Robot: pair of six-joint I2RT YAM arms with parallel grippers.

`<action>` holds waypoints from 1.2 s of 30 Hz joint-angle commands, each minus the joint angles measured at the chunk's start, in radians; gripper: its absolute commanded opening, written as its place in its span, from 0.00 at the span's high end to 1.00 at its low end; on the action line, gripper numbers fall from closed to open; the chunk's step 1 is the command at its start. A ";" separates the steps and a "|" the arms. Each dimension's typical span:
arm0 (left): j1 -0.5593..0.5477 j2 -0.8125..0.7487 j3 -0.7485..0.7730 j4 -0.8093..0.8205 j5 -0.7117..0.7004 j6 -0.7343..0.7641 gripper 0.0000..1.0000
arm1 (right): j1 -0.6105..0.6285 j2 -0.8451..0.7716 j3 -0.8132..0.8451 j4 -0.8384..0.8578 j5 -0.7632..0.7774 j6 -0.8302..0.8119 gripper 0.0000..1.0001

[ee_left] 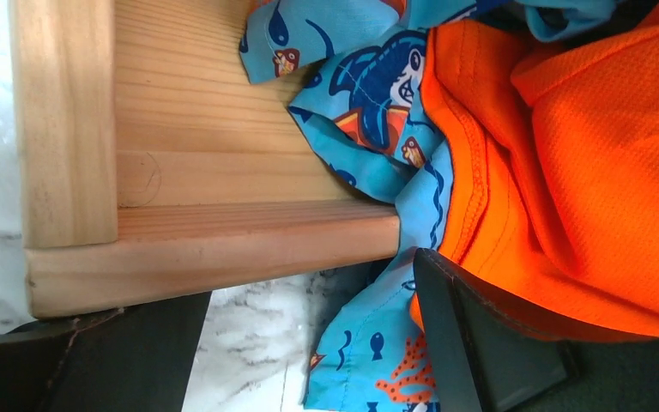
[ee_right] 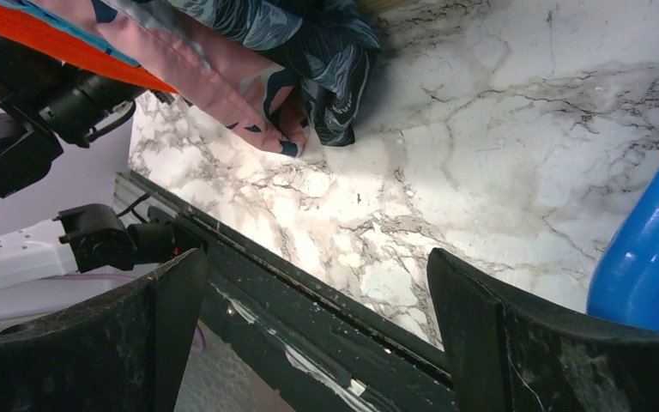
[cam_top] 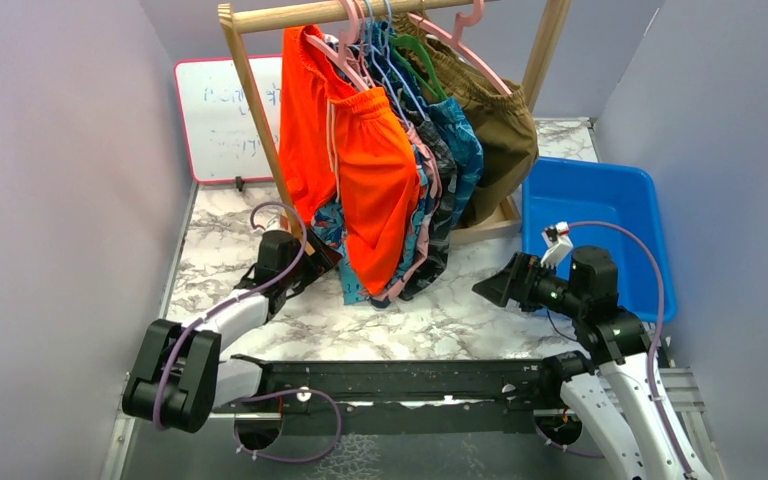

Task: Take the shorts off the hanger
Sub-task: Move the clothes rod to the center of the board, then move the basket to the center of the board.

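Shorts (cam_top: 375,190): orange mesh pair foremost on wooden rail (cam_top: 290,14), upper centre, printed pairs bunched behind. Left claw (ee_left: 313,275) wide, cartoon-print fabric between its fingers. Right claw (ee_right: 316,257) wide over marble tabletop (cam_top: 440,310), beside blue plastic bin (cam_top: 600,205).

Bright, even light; white glare washes the marble table (ee_right: 412,172) in the right wrist view.

You've got about six pairs of shorts (cam_top: 375,190), one wooden rack (cam_top: 250,90), one blue bin (cam_top: 600,195), one whiteboard (cam_top: 215,120), two claws, left claw (ee_left: 309,343), right claw (ee_right: 317,335).
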 commanded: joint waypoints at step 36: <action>0.086 -0.400 0.117 -0.412 0.080 0.158 0.01 | -0.005 0.152 0.320 0.111 -0.384 -0.118 0.08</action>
